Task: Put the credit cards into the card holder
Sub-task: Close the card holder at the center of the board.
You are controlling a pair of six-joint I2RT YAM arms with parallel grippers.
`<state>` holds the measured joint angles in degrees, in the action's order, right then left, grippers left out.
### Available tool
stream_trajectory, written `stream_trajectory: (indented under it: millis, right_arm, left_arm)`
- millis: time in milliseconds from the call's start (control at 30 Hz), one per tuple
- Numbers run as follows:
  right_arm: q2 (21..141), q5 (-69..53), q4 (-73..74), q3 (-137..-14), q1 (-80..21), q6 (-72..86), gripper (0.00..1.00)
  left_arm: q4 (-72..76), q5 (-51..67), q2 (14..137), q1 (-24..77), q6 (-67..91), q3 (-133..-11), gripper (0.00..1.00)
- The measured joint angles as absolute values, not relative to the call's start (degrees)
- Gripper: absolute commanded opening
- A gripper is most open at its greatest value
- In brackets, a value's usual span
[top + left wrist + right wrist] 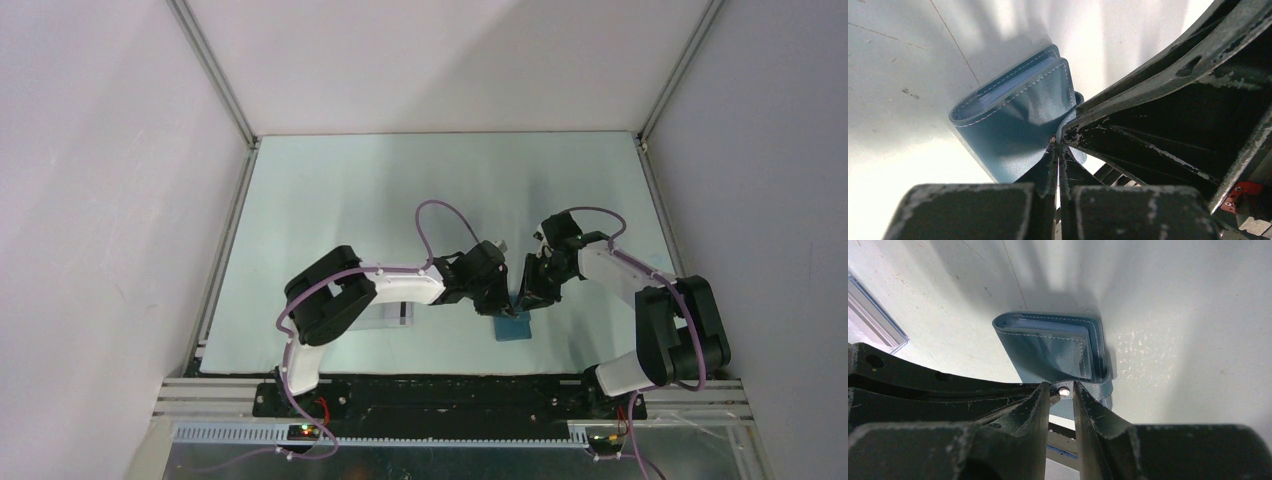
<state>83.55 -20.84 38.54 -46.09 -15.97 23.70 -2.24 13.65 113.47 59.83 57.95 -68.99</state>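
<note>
The wallet (514, 328) lies on the pale table (330, 200) near the front edge, a little right of the middle, and both arms reach in over it from either side. It rests on its back with the fold to the left in the right wrist view. Its front cover is raised off the layers beneath, and bluish inner sleeves show at the open edge. The left claw (1057, 147) is clenched, its two fingers pressed together on the end of the snap tab (1064, 391). The right claw (1062, 390) stands with a narrow gap, one finger on each side of the snap tab; I cannot tell whether they squeeze it. A clear box (390, 318) sits under the left forearm, well apart from the wallet.
</note>
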Motion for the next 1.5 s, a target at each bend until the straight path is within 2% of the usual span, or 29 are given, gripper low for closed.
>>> stream_trajectory:
  millis: [1067, 1500]
  right_arm:
    - [83.5, -20.6, 38.7, -46.1, -16.8, 23.3, 0.27]
    - [83.2, -19.3, 39.4, -46.1, -17.1, 23.2, 0.21]
  left_arm:
    - [-3.7, 12.4, 114.2, 59.1, 56.3, -70.0, 0.00]
    - [-3.8, 12.6, 114.3, 59.4, 55.6, -70.2, 0.00]
